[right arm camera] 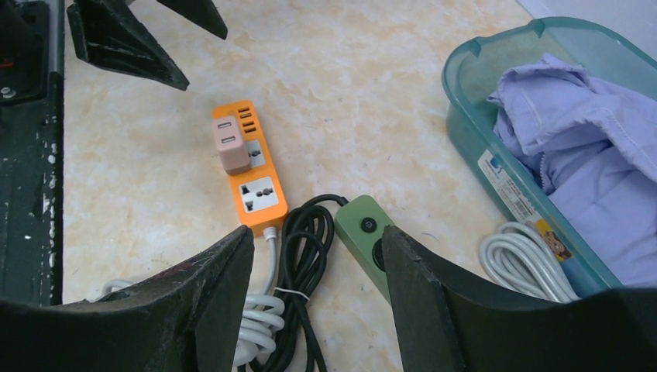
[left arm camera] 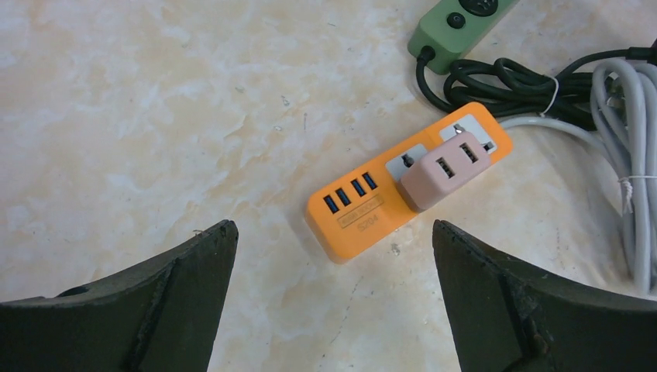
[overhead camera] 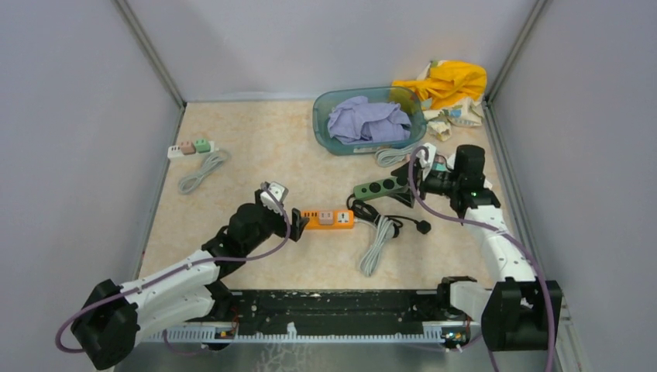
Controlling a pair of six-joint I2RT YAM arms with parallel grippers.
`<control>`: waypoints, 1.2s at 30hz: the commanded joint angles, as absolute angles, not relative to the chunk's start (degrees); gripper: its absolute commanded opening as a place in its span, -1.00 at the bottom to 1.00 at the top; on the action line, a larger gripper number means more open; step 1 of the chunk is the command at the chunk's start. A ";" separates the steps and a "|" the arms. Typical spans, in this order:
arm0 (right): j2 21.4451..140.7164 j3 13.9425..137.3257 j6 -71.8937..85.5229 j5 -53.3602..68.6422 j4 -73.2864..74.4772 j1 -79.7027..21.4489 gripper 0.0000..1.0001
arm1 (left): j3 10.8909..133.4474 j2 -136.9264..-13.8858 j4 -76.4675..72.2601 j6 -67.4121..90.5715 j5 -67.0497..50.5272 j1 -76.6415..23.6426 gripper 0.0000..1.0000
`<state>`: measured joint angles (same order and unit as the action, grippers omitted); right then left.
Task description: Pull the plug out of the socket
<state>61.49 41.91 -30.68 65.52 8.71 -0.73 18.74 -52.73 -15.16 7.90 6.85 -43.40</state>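
Observation:
An orange power strip (overhead camera: 329, 219) lies mid-table with a pink plug adapter (left arm camera: 446, 177) plugged into its socket next to the USB ports; both also show in the right wrist view, the strip (right arm camera: 249, 174) and the adapter (right arm camera: 230, 143). My left gripper (overhead camera: 298, 223) is open and empty, just left of the strip's USB end, with its fingertips (left arm camera: 209, 248) apart above the table. My right gripper (overhead camera: 408, 180) is open and empty, over the green power strip (overhead camera: 381, 187), to the right of the orange one.
A coiled black cord (overhead camera: 387, 221) and a white cord (overhead camera: 376, 246) lie right of the orange strip. A teal basin (overhead camera: 370, 120) with purple cloth stands at the back, yellow cloth (overhead camera: 445, 81) beside it. A small white strip with its cord (overhead camera: 195, 159) lies far left.

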 commanded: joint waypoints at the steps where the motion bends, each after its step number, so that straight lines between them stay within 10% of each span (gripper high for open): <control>1: 62.46 41.95 -35.93 68.50 10.44 -2.43 0.24 | 15.40 -50.25 -21.20 4.53 5.73 -42.46 1.00; 17: 70.59 51.10 -60.29 63.57 30.08 -16.40 0.28 | 6.70 -49.06 -31.83 4.49 -4.06 -40.69 1.00; 36: 89.53 61.96 -47.73 38.65 18.82 -39.97 0.20 | -1.06 -44.12 -38.90 13.28 -11.99 -40.69 1.00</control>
